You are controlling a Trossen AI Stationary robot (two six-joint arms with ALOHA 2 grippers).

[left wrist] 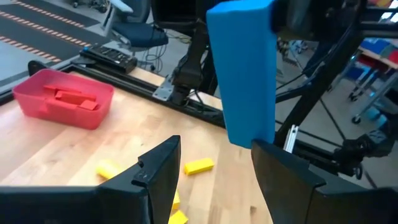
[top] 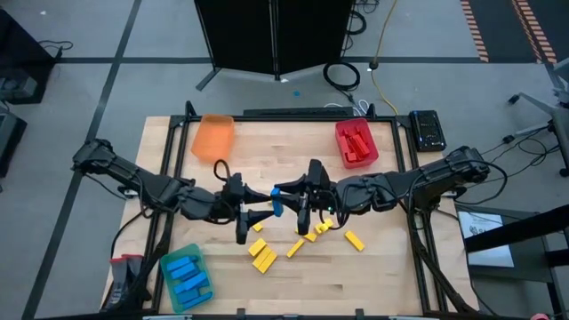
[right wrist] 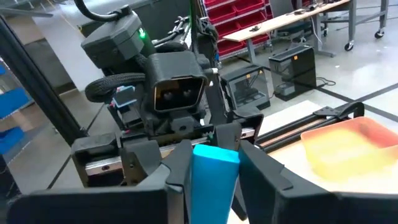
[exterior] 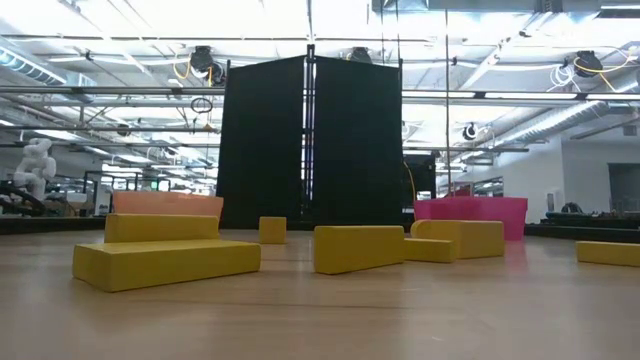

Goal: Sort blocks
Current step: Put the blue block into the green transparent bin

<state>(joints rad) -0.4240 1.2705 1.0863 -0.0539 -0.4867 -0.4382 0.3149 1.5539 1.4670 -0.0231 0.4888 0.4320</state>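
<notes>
A blue block (top: 276, 203) hangs over the middle of the table, with my right gripper (right wrist: 214, 186) shut on it. My left gripper (left wrist: 214, 165) faces it from the table's left and is open. Its two fingers stand on either side of the block's lower end (left wrist: 249, 134); I cannot tell whether they touch it. Several yellow blocks (top: 264, 256) lie flat on the table below and to the near side. Red blocks lie in the red tray (top: 356, 142), and blue blocks lie in the green tray (top: 187, 277). Neither gripper shows in the low view. My right gripper pinches the blue block's two sides (right wrist: 194, 180) between its two fingers, at the block's upper end (left wrist: 264, 25). The fingers come about level from the table's right and lie across the block. The block stands nearly upright, lifted clear of the table.
An orange tray (top: 213, 138) stands at the far left and shows no blocks in it. A black device (top: 428, 129) lies at the far right corner. Yellow blocks (exterior: 165, 262) are scattered across the table's near middle. Both arms meet over the centre.
</notes>
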